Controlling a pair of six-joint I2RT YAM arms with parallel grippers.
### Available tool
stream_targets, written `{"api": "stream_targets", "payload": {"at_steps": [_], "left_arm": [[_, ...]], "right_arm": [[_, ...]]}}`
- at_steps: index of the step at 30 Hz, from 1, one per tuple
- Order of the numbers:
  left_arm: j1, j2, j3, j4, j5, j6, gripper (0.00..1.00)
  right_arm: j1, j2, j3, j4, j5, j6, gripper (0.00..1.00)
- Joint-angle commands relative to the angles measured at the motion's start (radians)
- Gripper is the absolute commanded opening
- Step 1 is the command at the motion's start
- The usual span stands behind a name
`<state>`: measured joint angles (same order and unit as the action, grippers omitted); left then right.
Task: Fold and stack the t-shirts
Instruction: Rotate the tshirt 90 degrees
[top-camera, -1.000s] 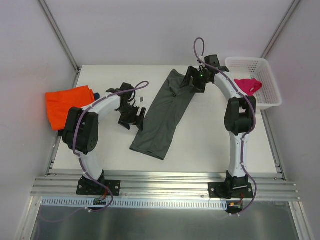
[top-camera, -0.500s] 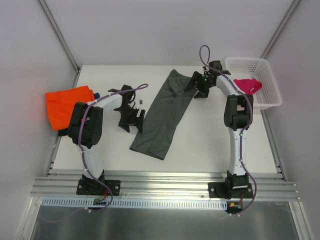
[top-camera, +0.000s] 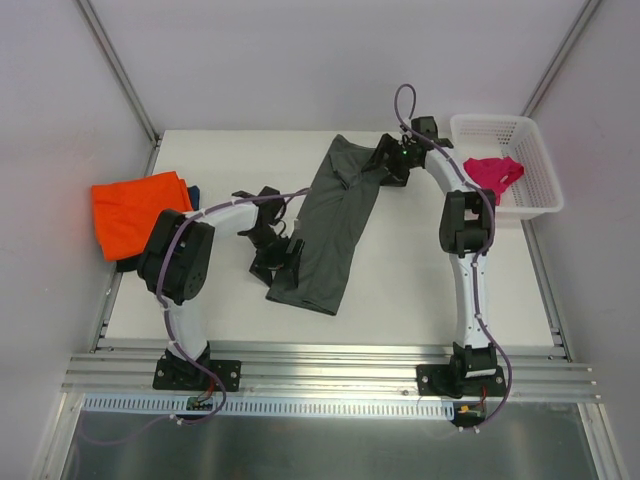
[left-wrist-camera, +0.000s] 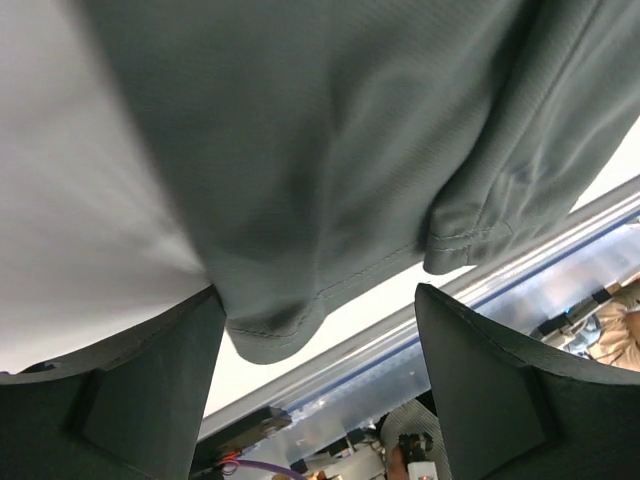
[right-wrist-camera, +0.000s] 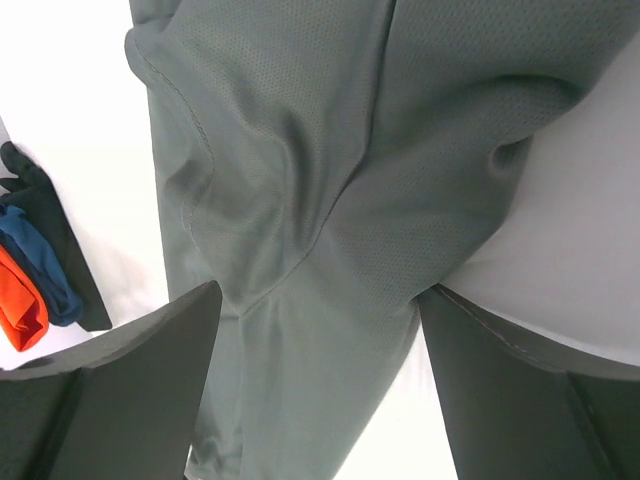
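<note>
From above, the dark grey t-shirt (top-camera: 335, 225) lies in a long narrow band across the middle of the desk (top-camera: 420, 270), slanting from far right to near left. The left jaws sit at its near-left hem and the right jaws at its far end. The orange t-shirt (top-camera: 132, 212) lies folded at the desk's left edge with a sliver of the navy t-shirt (top-camera: 193, 190) just beside it. The magenta t-shirt (top-camera: 492, 172) lies in the white basket (top-camera: 540, 195) at the far right. Bare desk opens to the right of the grey band and along the near strip. To the left, the left arm fills the gap before the orange pile.

In the left wrist view, the jaws stand apart with the rolled grey hem hanging between the fingers (left-wrist-camera: 150, 380), not pinched. The desk's near edge and its metal rail (left-wrist-camera: 520, 275) run just past the hem. A pull toward the near side could probably drag cloth over that edge.

In the right wrist view, the jaws are also apart, straddling a creased, layered part of the grey shirt. The orange and navy cloth show at the left border. Closing here may catch only the top layer, so that the band opens or twists on lifting. If the two arms lift unevenly, the soft cloth would likely sag and bunch. The right arm's elbow is near the basket, so a wide swing could knock it.
</note>
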<state>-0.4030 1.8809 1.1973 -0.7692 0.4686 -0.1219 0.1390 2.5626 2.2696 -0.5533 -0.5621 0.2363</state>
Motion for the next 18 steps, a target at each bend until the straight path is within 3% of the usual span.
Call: {"api": "stream_targets", "payload": {"at_steps": [1,18], "left_arm": [[-0.036,0.006,-0.025,0.008,0.027,-0.021,0.77],[-0.322,-0.003,-0.019,0.059,0.070,-0.068,0.79]], "right_arm": [[0.030,0.041,0.044,0.024,0.008,0.027,0.84],[0.083,0.140,0.177,0.110,0.010,0.075,0.84]]}}
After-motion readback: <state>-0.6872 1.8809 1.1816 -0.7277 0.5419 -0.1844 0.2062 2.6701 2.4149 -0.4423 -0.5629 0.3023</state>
